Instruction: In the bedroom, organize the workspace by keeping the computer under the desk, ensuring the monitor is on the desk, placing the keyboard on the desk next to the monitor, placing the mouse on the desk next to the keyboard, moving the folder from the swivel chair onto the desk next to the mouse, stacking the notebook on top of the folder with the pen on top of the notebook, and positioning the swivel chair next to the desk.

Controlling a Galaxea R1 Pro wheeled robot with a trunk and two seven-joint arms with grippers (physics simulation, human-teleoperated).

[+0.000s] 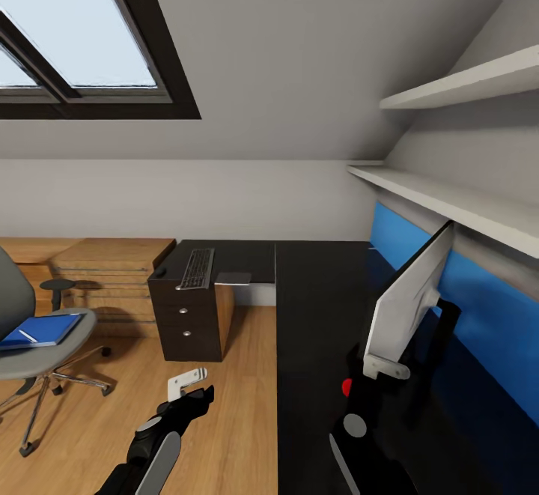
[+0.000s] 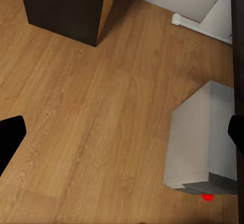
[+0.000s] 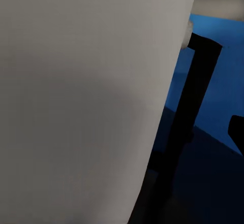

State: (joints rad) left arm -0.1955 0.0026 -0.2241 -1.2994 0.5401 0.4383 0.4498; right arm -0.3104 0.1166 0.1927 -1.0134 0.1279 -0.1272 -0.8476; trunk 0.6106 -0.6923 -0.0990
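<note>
1. the monitor (image 1: 408, 304) stands on the desk (image 1: 322, 308) by its right edge, silver back toward the robot, long axis along the blue back panel (image 1: 486, 315); right gripper (image 1: 358, 386) is at its near lower corner.
2. right fingers: i cannot tell their spread. left gripper (image 1: 187, 384) hangs wide over the floor (image 1: 224, 405).
3. the keyboard (image 1: 197, 268) lies at the desk's far left end; the swivel chair (image 1: 45, 330) stands well apart.

The monitor (image 1: 408, 300) stands on the glossy black desk (image 1: 314, 315), silver-white back showing, by the blue back panel (image 1: 486, 323). The keyboard (image 1: 198, 268) lies over the drawer unit (image 1: 183, 323). A blue folder (image 1: 41, 329) rests on the swivel chair (image 1: 45, 353)
</note>
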